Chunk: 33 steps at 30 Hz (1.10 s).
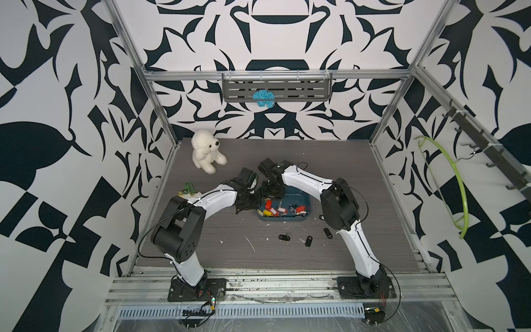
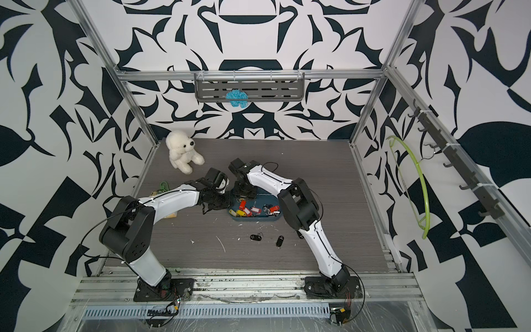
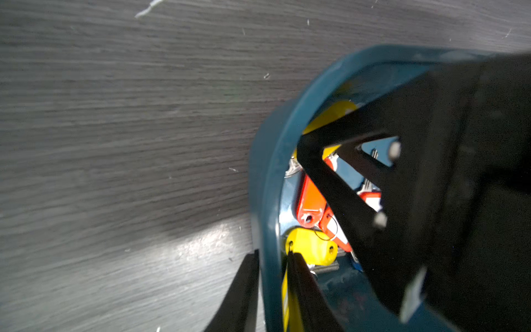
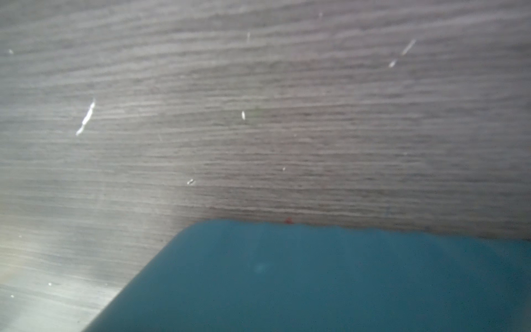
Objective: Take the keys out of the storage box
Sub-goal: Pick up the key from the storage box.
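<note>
Bracing comes from the left: the left gripper point(image 3: 273, 255) is clamped on the wall of the box point(image 1: 298, 197) at its left end, one finger outside and one inside, with a yellow tag point(image 3: 311, 248) just beside the inner finger. The box sits near the middle of the worktop point(image 1: 235, 258). For the step in hand, picking a key from the pile, I judge this clamp matters most, since a tug on tangled rings could drag the light box along.

Inside, the keys point(image 1: 275, 212) with red and yellow tags crowd the box's front edge and front left corner, touching and overlapping. The right gripper point(image 1: 274, 193) reaches down into the box's back left corner, just behind the pile. Whether its jaws are apart or together I cannot tell, as its own camera shows only box wall and worktop. A good pick would likely take one tag at the pile's edge by its flat sides, then lift straight up — slowly, so any hooked neighbour drops back inside.

Forward and to the right, a few black-tagged keys point(image 1: 308, 241) lie on the worktop between the box and the front edge, well clear — the next one probably belongs beside them.
</note>
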Each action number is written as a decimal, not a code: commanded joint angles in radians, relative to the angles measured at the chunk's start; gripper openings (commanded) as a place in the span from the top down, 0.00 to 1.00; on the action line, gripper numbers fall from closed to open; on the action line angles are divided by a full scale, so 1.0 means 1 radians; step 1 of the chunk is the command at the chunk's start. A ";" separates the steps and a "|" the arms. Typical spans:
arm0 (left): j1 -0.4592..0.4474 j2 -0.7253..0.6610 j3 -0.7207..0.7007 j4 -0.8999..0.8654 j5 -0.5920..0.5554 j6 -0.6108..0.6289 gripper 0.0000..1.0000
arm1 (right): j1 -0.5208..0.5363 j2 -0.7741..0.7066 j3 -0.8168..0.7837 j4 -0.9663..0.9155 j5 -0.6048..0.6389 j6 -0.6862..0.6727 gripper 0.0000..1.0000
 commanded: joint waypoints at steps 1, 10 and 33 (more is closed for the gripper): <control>-0.004 -0.026 -0.018 -0.004 0.014 0.009 0.76 | -0.003 0.001 0.002 -0.011 0.047 -0.003 0.66; -0.004 -0.025 -0.019 -0.005 0.016 0.008 0.76 | -0.004 -0.009 0.011 -0.026 0.066 -0.015 0.87; -0.005 -0.026 -0.013 -0.004 0.018 0.002 0.76 | -0.010 -0.311 -0.086 -0.055 0.121 -0.054 1.00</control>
